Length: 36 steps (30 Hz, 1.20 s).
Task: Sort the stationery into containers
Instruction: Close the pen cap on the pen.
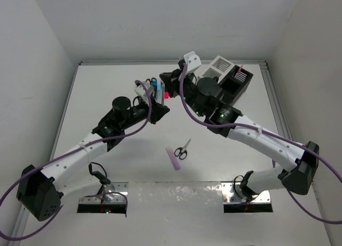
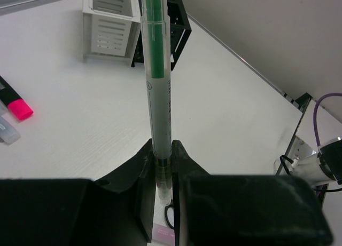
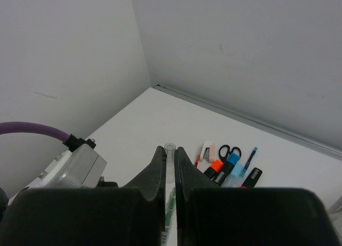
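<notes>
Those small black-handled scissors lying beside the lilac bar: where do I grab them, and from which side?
Probably pinch the small black-handled scissors across the blades near the pivot, coming straight down: they lie flat, the lilac bar sits close by the handle loops, and the blade end points away from it.

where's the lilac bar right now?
Top view: the lilac bar lies flat mid-table, slightly toward the near edge, small scissors just right of its far end.
</notes>
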### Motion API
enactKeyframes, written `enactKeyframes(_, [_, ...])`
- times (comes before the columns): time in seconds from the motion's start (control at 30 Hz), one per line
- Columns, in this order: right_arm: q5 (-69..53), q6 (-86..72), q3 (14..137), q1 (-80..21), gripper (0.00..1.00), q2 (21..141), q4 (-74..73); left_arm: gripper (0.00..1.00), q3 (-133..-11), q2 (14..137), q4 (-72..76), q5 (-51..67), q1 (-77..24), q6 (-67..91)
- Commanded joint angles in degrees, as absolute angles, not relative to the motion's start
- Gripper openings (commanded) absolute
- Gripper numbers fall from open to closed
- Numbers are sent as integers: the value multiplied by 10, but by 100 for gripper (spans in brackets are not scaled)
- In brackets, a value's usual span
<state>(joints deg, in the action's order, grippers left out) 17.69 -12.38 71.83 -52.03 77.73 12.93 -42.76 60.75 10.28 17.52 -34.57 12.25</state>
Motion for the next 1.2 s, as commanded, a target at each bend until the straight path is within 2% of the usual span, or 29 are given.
enactKeyframes(0.0, [192, -117, 723, -525, 0, 777, 163, 0, -449, 595, 116, 174, -352, 120])
enactKeyframes(1.17, [193, -150, 706, -525, 0, 782, 144, 0, -448, 591, 120, 166, -352, 127])
